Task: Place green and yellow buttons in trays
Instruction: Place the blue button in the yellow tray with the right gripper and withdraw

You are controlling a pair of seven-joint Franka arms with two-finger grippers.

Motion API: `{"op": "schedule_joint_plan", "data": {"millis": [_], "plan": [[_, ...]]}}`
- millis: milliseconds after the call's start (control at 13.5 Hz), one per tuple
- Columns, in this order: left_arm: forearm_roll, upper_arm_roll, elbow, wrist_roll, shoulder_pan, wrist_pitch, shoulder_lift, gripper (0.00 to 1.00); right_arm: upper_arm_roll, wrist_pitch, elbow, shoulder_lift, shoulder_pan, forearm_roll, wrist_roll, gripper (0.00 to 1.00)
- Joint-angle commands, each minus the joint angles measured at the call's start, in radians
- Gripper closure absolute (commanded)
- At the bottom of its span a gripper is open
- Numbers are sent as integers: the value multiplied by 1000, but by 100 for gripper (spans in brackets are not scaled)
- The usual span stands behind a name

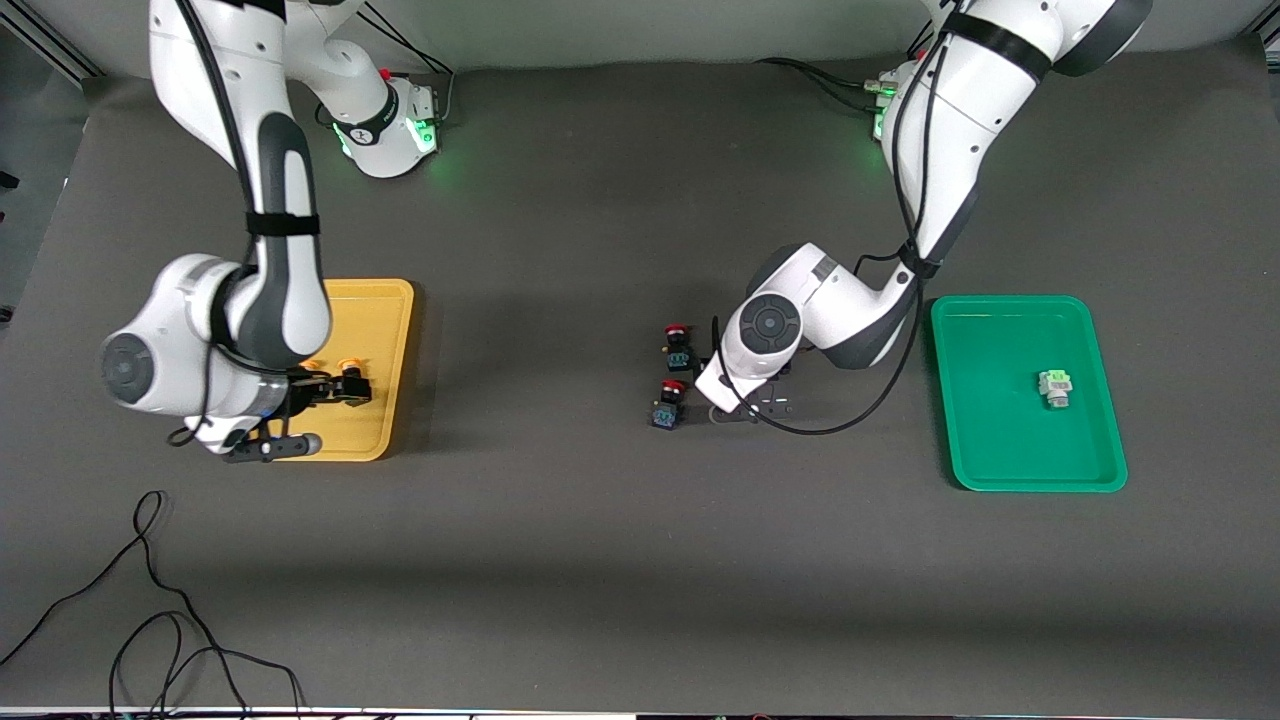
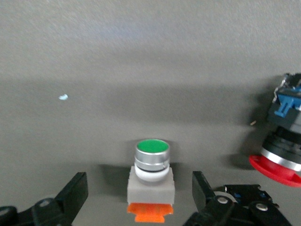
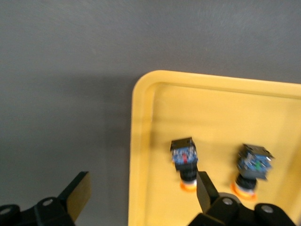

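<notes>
The right gripper hangs wide open and empty over the yellow tray, where 2 yellow buttons lie. The left gripper stands spread around a round green-capped button, not gripping it. Another green button lies in the green tray

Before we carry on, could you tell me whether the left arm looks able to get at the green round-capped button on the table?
Probably yes: the left gripper is open with the green round-capped button standing between its fingers, nothing between them.
</notes>
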Motion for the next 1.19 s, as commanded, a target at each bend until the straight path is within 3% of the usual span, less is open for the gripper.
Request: {"op": "schedule_joint_plan", "data": {"millis": [0,74,296,519,667,815,889,1111], "plan": [[15,8,-3,-24,-23,-6,3,42,-20,-182,169,-23,7,-77,93,0],[15,6,-3,-24,-20,-7,3,99,-25,-233,218,-35,9,-104,109,0],[15,8,-3,-34,-25,-4,4,100,-29,-346,331,-72,9,-192,123,0],[17,8,1,-39,-19,-18,-11,100,-31,-400,371,-134,9,-252,121,0],[7,6,19,-41,-5,-104,-58,100,-25,-402,371,-203,7,-304,123,0],[6,3,60,-21,15,-281,-158,100,10,-402,368,-265,-29,-341,159,0],[6,-6,92,-9,33,-373,-187,100,77,-402,365,-295,-98,-359,193,0],[-28,-5,233,71,66,-642,-256,100,414,-397,346,-380,-371,-488,303,0]]}}
